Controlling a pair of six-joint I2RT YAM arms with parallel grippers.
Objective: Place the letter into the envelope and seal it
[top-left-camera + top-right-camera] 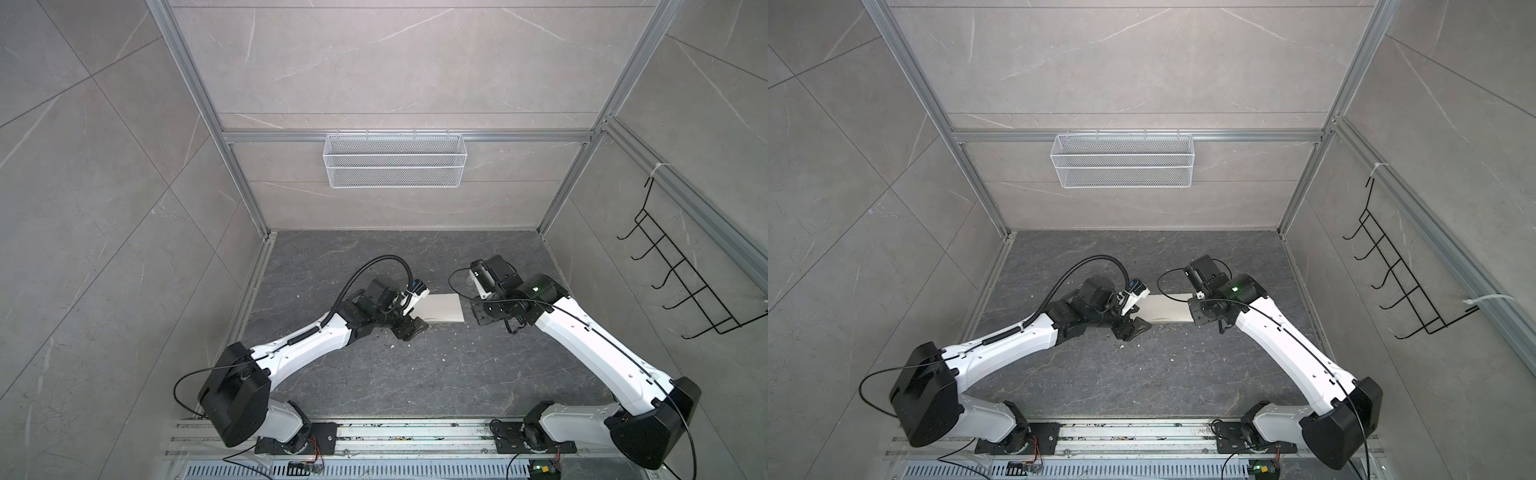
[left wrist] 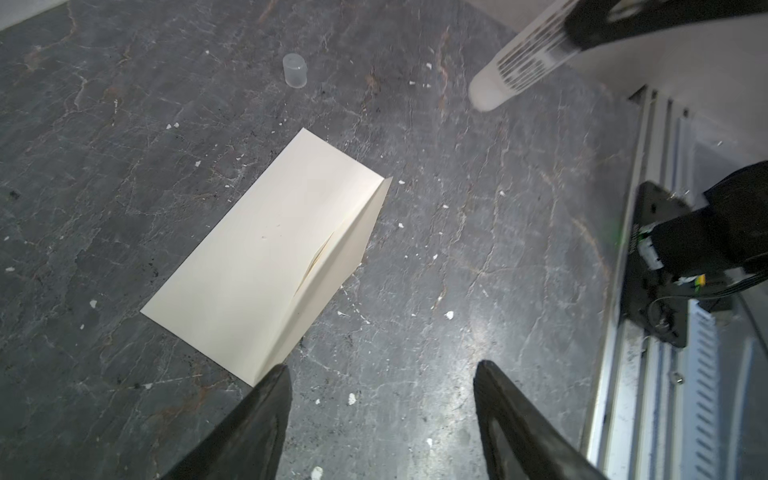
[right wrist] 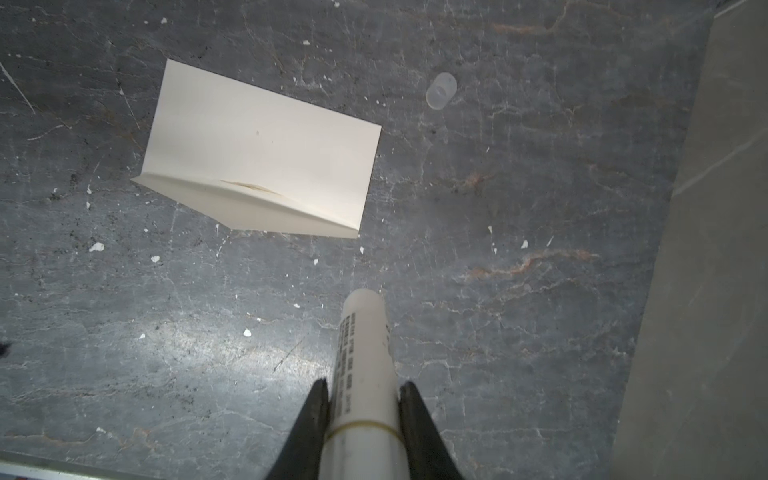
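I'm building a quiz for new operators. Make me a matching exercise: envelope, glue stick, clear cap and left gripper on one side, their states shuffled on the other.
1 envelope
2 glue stick
3 clear cap
4 left gripper

A jaws apart, holding nothing
B lying on the table, flap ajar
C clamped in the right gripper
D loose on the table, apart from the paper

Pairs: 1-B, 2-C, 3-D, 4-A
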